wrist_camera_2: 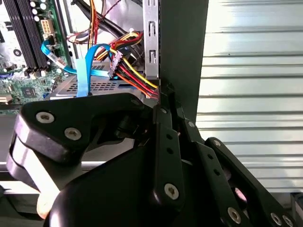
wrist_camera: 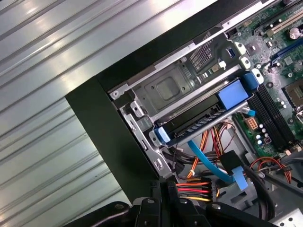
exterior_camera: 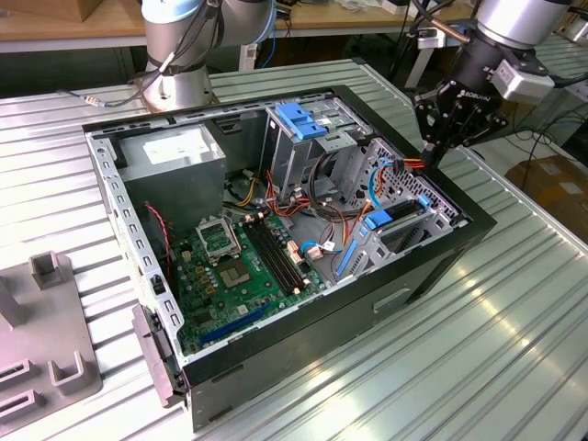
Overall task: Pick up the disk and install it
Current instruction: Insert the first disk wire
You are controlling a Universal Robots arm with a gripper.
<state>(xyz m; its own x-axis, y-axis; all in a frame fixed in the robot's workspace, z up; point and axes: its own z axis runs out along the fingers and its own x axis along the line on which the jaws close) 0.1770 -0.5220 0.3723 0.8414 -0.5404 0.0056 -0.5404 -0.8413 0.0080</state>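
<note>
One arm's gripper (exterior_camera: pixel 432 152) (wrist_camera_2: pixel 164 92) hangs over the open computer case (exterior_camera: pixel 276 344), at the middle of the case's side on the exterior view's right and just above its rim. The gripper's fingers are pressed together with something thin between them, their tips pointing down towards the case's edge.

The disk (exterior_camera: pixel 401 212) (wrist_camera: pixel 194 120) is already inside the case. It sits edge-up in the metal cage at the case's corner on the exterior view's right, its blue caddy ends showing at either side of the dark slab, and the gripper is clear of it. In the first wrist view the disk lies along the cage just inside the case's black wall.

A bundle of red, yellow and orange wires (wrist_camera_2: pixel 135 78) (wrist_camera: pixel 194 189) runs inside the case right under the gripper, and a flat blue cable (wrist_camera_2: pixel 86 71) (wrist_camera: pixel 203 156) loops beside it. A green motherboard (exterior_camera: pixel 239 266) covers the case's floor, with a grey power supply (exterior_camera: pixel 175 156) in the case's far corner towards the exterior view's left. A blue bracket (exterior_camera: pixel 299 118) tops the drive cage against the case's far wall.

The case rests on a ribbed metal surface (exterior_camera: pixel 478 367). A grey robot base (exterior_camera: pixel 179 78) stands just beyond the case's far wall, and a grey fixture block (exterior_camera: pixel 46 340) sits well apart from the case on the exterior view's left.
</note>
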